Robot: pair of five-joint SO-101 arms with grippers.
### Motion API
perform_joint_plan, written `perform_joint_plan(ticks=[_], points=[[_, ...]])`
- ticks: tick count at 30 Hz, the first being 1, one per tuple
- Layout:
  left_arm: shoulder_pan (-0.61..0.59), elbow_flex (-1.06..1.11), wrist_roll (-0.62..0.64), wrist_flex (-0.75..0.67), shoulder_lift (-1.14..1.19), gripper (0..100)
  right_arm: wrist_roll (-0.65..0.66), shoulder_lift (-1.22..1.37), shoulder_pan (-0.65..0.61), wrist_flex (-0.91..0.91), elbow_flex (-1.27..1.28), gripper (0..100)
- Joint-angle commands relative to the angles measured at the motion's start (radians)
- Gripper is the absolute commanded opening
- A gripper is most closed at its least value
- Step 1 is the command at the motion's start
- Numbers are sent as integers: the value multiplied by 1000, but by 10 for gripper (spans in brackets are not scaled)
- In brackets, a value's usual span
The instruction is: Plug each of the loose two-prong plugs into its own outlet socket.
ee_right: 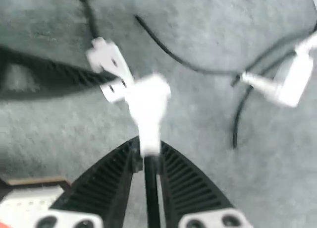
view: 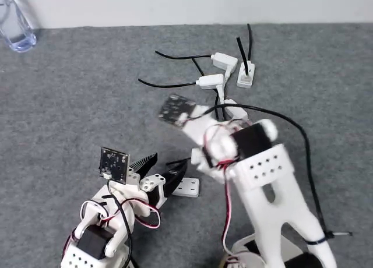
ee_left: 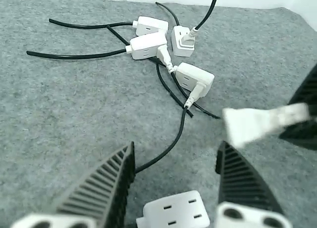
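Note:
My left gripper point(ee_left: 176, 153) is open low over the carpet, with a white outlet socket point(ee_left: 173, 215) lying between its fingers near their base. The high view shows that socket point(view: 187, 187) beside the left gripper point(view: 171, 164). My right gripper point(ee_right: 148, 153) is shut on the cable of a white two-prong plug point(ee_right: 148, 106), held well above the carpet. In the left wrist view, the held plug point(ee_left: 252, 125) points in from the side, towards the left fingers. Its black cable point(view: 303, 140) runs back between the right gripper's fingers.
Several more white sockets point(view: 224, 61) point(view: 211, 80) lie at the back with black cables. One socket point(view: 245, 74) has a plug standing in it. Another socket point(ee_left: 194, 77) has a plug point(ee_left: 198, 92) in its side. A clear bottle point(view: 14, 26) stands at the far left corner.

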Motion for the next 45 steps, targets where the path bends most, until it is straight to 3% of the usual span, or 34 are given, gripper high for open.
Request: perform_joint_plan(ticks=[1,9,17,22,29,33,40,45], points=[[8,-31,-2,2,-3,258,91,-31,105,-24,66,8],[9,-10,-60,-6,-3,258,226,-33,260,-205,308,8],[9,-10,-61,-6,-3,258,463,-31,499,-369,500,8],[9,-12,-61,-6,-3,258,566,-31,565,-430,552,30],[8,-10,-63,-6,-3,258,591,-31,561,-538,612,253],[8,-10,-63,-6,-3,258,592,-33,521,-530,611,255],[8,-10,-63,-6,-3,258,582,-33,308,-426,612,255],[8,-10,-63,-5,-3,258,483,-25,252,-423,620,250]])
